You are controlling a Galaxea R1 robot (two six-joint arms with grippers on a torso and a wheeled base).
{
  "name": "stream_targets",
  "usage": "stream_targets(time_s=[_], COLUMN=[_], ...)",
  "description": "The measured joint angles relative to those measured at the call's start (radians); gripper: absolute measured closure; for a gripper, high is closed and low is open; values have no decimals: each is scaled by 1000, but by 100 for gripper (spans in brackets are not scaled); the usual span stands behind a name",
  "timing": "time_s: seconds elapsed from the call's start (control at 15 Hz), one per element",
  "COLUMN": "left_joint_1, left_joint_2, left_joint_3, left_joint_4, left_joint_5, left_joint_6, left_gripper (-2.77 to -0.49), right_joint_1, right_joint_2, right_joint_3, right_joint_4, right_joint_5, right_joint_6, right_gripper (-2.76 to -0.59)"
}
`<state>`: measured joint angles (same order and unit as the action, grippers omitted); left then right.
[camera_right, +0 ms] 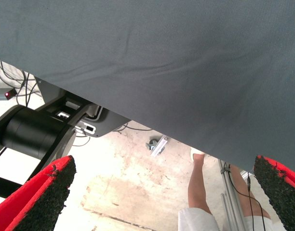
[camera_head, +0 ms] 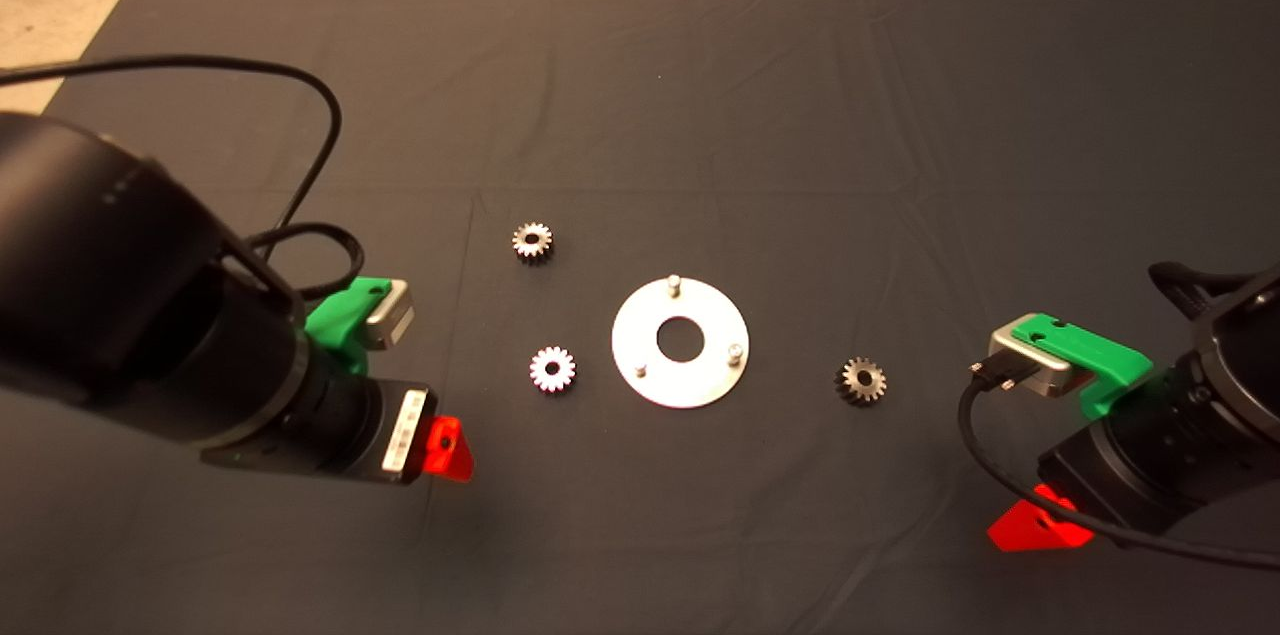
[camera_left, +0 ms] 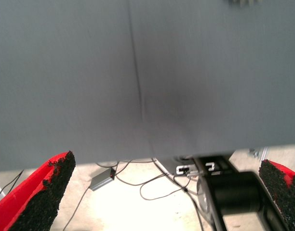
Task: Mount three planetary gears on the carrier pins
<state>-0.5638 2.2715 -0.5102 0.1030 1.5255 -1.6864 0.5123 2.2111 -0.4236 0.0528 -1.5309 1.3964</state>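
Three planetary gears lie flat on the dark mat (camera_head: pixel 640 115): one (camera_head: pixel 533 241) far left of the disc, one (camera_head: pixel 552 369) near left of it, one (camera_head: pixel 862 380) to its right. The shiny round disc (camera_head: pixel 715 315) lies at the middle with three bare carrier pins (camera_head: pixel 674 283), (camera_head: pixel 735 352), (camera_head: pixel 641 370). My left gripper (camera_head: pixel 447 450) hovers over the mat's near left, a short way from the near-left gear. It is open and empty in the left wrist view (camera_left: pixel 162 192). My right gripper (camera_head: pixel 1038 525) is at the near right, open and empty (camera_right: pixel 159 192).
Both wrist views look past the mat's near edge (camera_left: pixel 138 96) to the floor, with cables (camera_left: pixel 152 183) and the robot's base (camera_right: pixel 36 134). A person's bare leg (camera_right: pixel 198 187) stands by the table. A black cable (camera_head: pixel 300 85) loops over the left arm.
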Motion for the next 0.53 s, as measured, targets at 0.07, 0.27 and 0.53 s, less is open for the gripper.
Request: stream_targets(time_s=[0.07, 0.27, 0.53], left_joint_1=[0, 1, 17], left_joint_2=[1, 71, 231], left_joint_3=[-48, -185, -336], left_joint_4=[6, 21, 66], left_joint_5=[0, 1, -19], left_joint_6=[30, 90, 129], left_gripper=[-277, -277, -277], right_joint_1=[0, 0, -3], right_joint_2=[0, 0, 0], right_joint_3=[0, 0, 0], right_joint_4=[0, 0, 0], right_joint_5=[0, 0, -2], right_joint_6=[0, 0, 0], right_gripper=[-275, -275, -275])
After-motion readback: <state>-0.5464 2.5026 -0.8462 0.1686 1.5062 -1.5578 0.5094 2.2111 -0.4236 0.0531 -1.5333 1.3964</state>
